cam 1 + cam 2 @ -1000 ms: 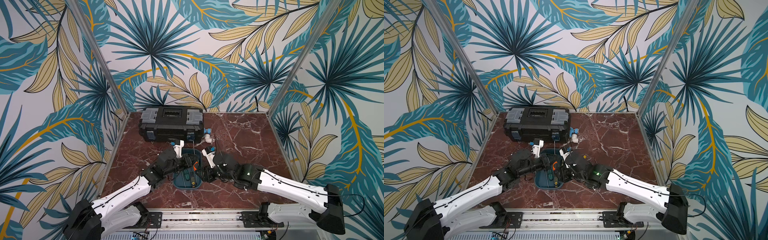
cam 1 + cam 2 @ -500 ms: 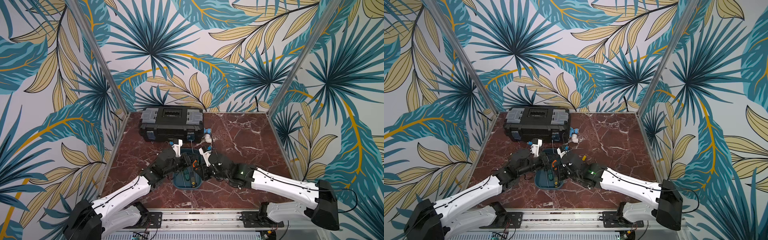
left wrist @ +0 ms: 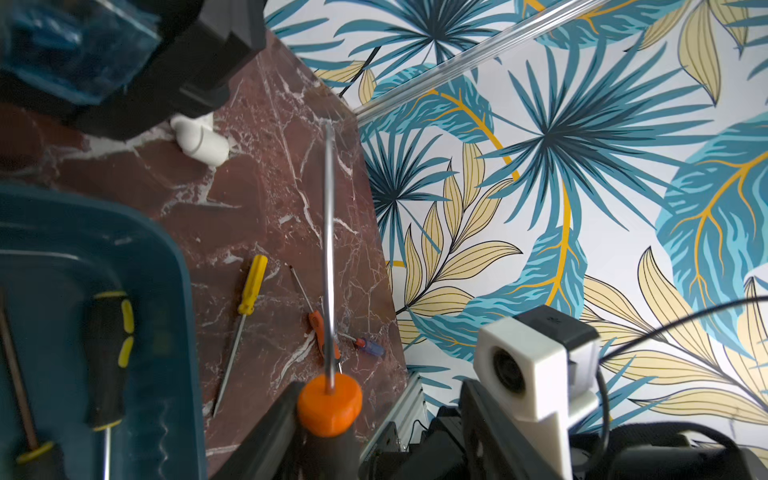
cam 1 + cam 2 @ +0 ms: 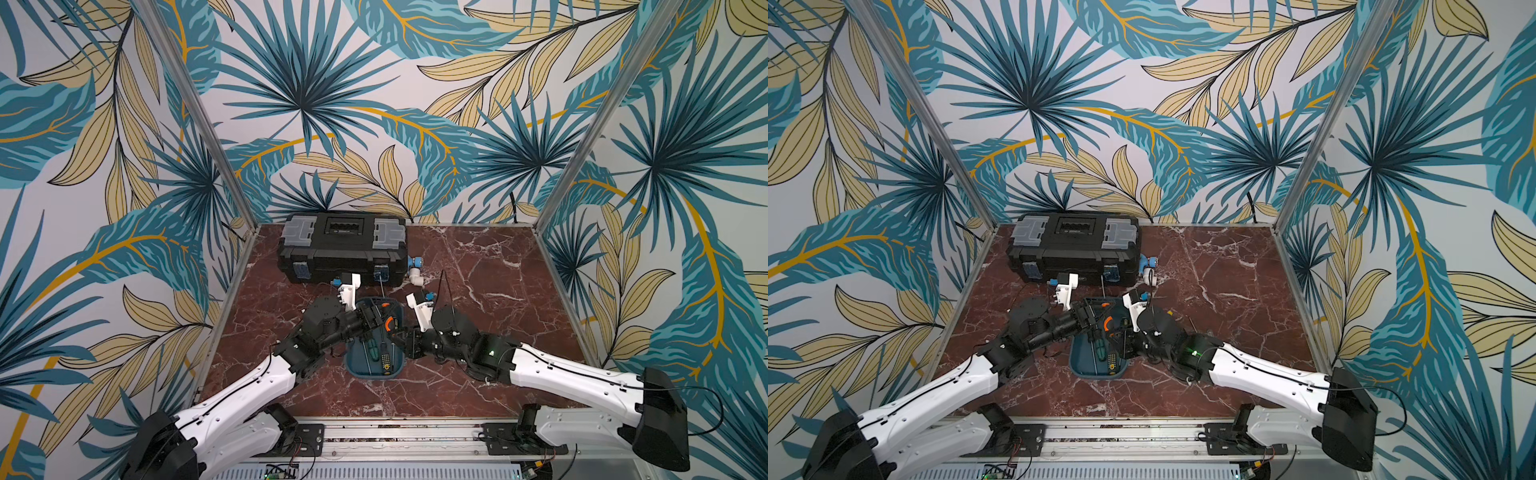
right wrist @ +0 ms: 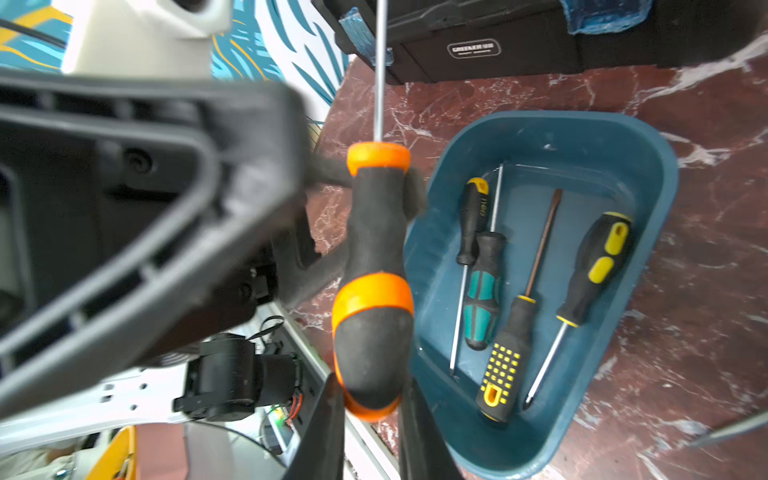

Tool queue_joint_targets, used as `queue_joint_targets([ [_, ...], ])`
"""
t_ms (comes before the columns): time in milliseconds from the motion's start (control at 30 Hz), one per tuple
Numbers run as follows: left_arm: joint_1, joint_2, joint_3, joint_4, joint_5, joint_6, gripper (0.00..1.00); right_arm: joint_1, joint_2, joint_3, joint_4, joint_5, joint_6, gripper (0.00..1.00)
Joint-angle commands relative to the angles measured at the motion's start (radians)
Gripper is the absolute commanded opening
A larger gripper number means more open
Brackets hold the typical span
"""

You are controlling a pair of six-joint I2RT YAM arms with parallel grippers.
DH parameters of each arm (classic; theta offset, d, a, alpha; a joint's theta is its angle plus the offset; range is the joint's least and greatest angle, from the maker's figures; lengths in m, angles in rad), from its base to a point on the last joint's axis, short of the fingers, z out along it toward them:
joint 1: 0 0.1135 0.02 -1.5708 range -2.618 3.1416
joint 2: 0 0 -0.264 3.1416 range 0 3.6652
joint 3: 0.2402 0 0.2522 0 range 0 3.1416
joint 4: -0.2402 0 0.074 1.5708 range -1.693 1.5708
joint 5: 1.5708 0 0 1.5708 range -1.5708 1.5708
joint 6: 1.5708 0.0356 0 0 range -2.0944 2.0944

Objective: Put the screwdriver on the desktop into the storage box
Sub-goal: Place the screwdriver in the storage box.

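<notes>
In both top views the storage box (image 4: pixel 375 374) lies on the desktop (image 4: pixel 478 332), just in front of the black toolbox (image 4: pixel 340 249). The orange-and-black screwdriver (image 4: pixel 387 323) hangs over the box's far half, shaft toward the toolbox. The grip on it is probably too small to read here.

In the left wrist view the left gripper (image 3: pixel 380 399) stands wide. One finger (image 3: pixel 278 440) lies against the orange collar and the other is well clear. A yellow-handled screwdriver (image 3: pixel 251 286) and a small orange-handled screwdriver (image 3: pixel 321 330) lie on the marble, not yet boxed.

In the right wrist view the right gripper (image 5: pixel 371 388) pinches the handle's rounded butt, a finger on each side. Four other screwdrivers (image 5: pixel 484 291) already lie in the box.

That hold looks weak. The long shaft levers against a smooth, tapering end, so the tool could pivot or slip. The left finger resting on the collar could also drag the tool askew as it withdraws. If the tool is released tilted, the shaft may catch the rim, or it may land across the tools below and roll out.
</notes>
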Motion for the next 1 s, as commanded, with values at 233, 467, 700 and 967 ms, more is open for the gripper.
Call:
queue_joint_targets([
  [233,0.039,-0.043,-0.030,0.091,0.142,0.063,0.61,-0.044,-0.065,-0.089,0.274,-0.177,0.123,0.00],
  [467,0.041,-0.041,-0.040,0.115,0.146,0.063,0.41,-0.049,-0.072,-0.101,0.350,-0.217,0.150,0.00],
  [700,0.046,-0.046,-0.016,0.030,0.109,0.085,0.07,-0.048,-0.058,-0.096,0.311,-0.204,0.144,0.00],
  [967,0.048,0.025,0.172,-0.618,-0.139,0.387,0.00,-0.049,-0.070,0.098,-0.361,0.123,-0.046,0.54],
])
